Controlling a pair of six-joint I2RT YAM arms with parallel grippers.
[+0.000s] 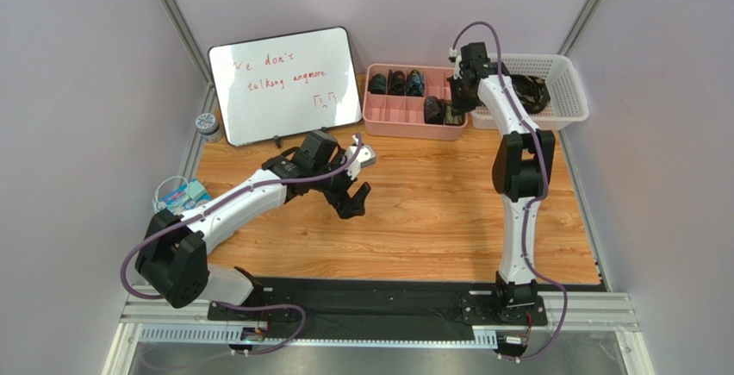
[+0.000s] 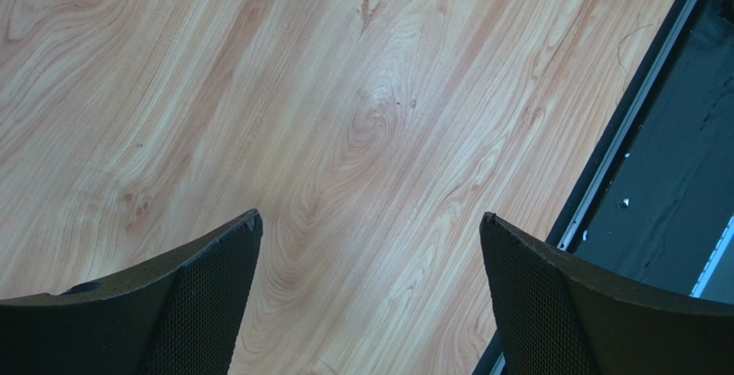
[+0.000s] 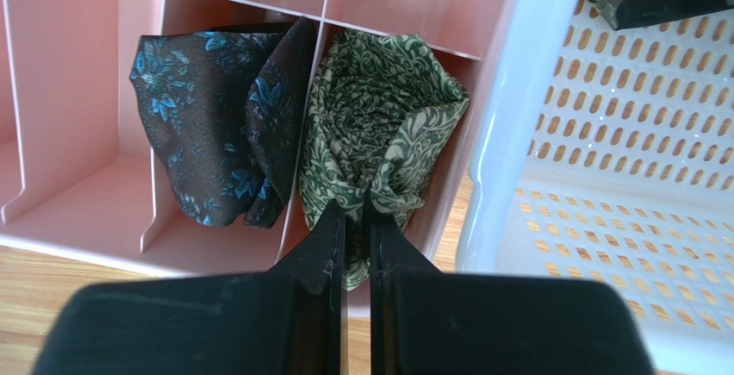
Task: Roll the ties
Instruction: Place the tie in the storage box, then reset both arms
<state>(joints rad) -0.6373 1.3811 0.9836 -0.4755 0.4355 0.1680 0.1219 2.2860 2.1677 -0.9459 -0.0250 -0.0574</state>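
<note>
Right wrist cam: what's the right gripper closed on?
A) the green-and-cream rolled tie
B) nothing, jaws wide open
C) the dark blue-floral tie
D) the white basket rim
A: the right gripper has its jaws nearly together on the lower edge of the green-and-cream rolled tie, which sits in the pink organizer compartment nearest the white basket.

The pale wood-grain tabletop is showing a smooth, satin finish beneath the left gripper, whose matt black fingers are wearing finely dimpled pads. Pinched between the smooth matt black fingers of the right gripper, the rolled green cloth tie with pale scroll pattern is looking softly woven. Beside it, the rolled dark cloth tie with blue flowers is catching a silky sheen. Ahead of this gripper, the pink divided plastic tray is looking smooth and semi-gloss; at its side, the white perforated plastic basket is gleaming.
</note>
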